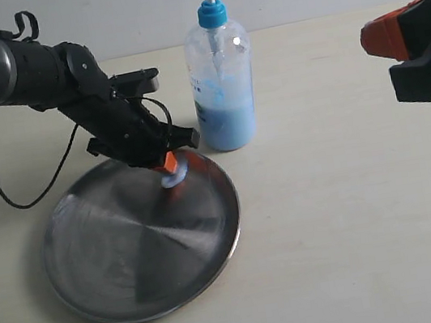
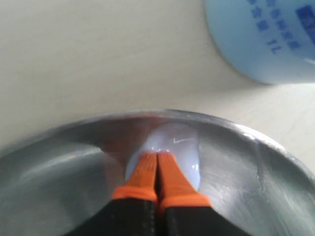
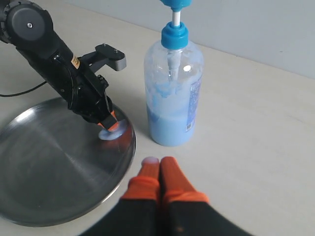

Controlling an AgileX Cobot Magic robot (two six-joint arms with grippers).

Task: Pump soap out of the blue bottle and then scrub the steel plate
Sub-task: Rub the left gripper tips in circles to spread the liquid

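The plate (image 1: pixel 132 256): we find its near rim bordering open bench (image 1: pixel 355 213); left end effector (image 1: pixel 169 162) closed, tips in soap (image 1: pixel 176 179) at the far rim; right end effector (image 3: pixel 159 162) closed, well apart.

The left arm (image 1: pixel 36 67) slants down over the steel plate (image 1: pixel 132 256) from beyond its rim, wrist bent so that the left gripper (image 1: pixel 169 162) points steeply downward. Its orange fingertips (image 2: pixel 145 172) are pressed together with no gap showing and rest on the plate's surface just inside the rim. The right gripper (image 3: pixel 160 169) hangs raised and well apart from the plate, off to the plate's side opposite the left arm. Its two orange fingers also lie closed against each other, with nothing between them, and its black body tilts toward the plate.
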